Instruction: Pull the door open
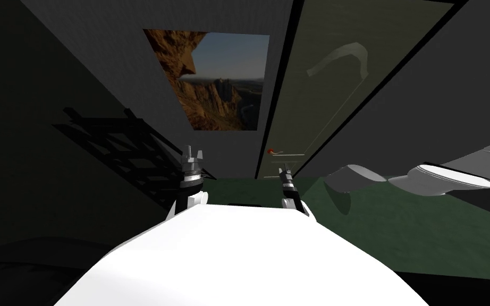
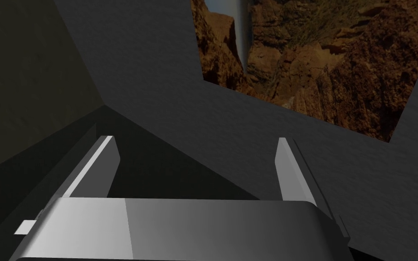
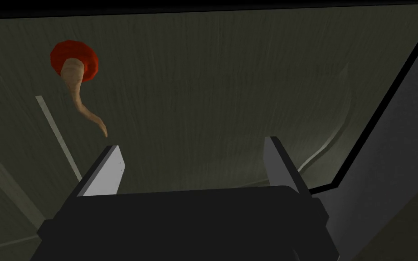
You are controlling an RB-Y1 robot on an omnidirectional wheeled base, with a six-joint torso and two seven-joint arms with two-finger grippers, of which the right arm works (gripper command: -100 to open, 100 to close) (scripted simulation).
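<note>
Red-based handle [image 3: 75,81] clear of right hand [image 3: 192,144]

Canyon picture [image 1: 212,79], black rack [image 1: 116,143]

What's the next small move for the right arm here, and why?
Probably shift the open right gripper sideways toward the tan curved lever on its round red base. The lever hangs on the dull olive door off to one side of the gripper, not inside it, so closing now would likely catch nothing.
</note>
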